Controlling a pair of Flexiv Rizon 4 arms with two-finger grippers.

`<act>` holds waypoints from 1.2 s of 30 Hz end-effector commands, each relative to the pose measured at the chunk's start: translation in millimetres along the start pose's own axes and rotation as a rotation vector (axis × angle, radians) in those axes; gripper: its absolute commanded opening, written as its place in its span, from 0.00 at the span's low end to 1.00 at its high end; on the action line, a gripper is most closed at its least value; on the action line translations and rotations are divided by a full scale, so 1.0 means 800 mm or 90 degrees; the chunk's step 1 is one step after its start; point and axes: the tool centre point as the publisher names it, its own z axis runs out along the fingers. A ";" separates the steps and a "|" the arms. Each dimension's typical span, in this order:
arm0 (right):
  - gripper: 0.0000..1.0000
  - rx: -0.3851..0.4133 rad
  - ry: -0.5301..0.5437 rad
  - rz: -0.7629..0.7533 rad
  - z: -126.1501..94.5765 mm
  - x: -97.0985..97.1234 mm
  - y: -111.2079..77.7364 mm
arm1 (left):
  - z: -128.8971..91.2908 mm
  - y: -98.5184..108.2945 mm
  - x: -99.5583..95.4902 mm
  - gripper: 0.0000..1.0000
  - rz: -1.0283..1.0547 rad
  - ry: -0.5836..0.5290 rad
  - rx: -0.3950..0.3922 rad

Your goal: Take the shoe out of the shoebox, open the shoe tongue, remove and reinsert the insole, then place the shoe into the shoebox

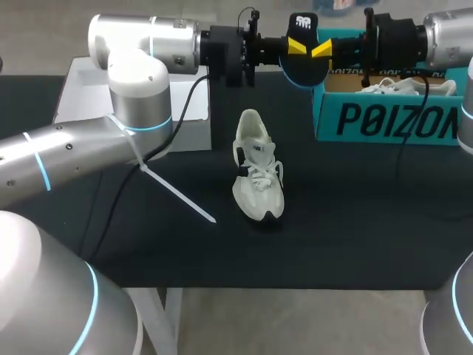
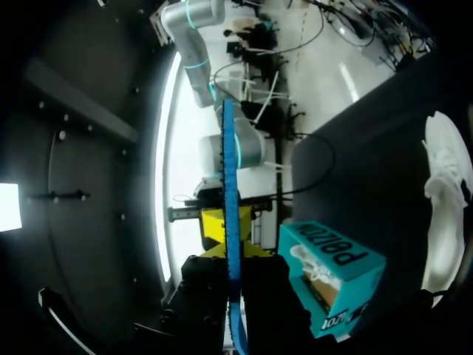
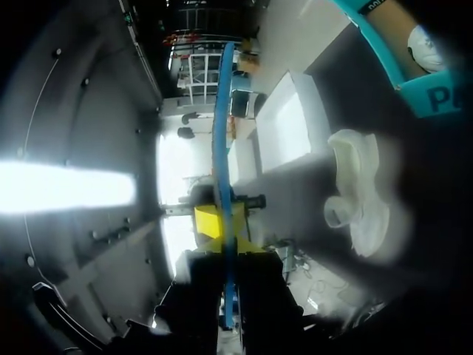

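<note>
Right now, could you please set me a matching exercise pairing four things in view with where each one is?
Things:
1. insole
2. white shoe
3. shoebox
4. second shoe

Places:
A. standing on the black table, outside the box
B. lying inside the box
C. held in the air between the left gripper and the right gripper
D. open, at the far right of the tabletop

Pairs: 1-C; 2-A; 3-D; 4-B
</note>
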 end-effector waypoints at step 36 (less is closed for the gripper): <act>0.00 -0.061 -0.086 -0.145 -0.036 -0.007 0.019 | -0.202 -0.108 0.050 1.00 -0.090 0.281 -0.081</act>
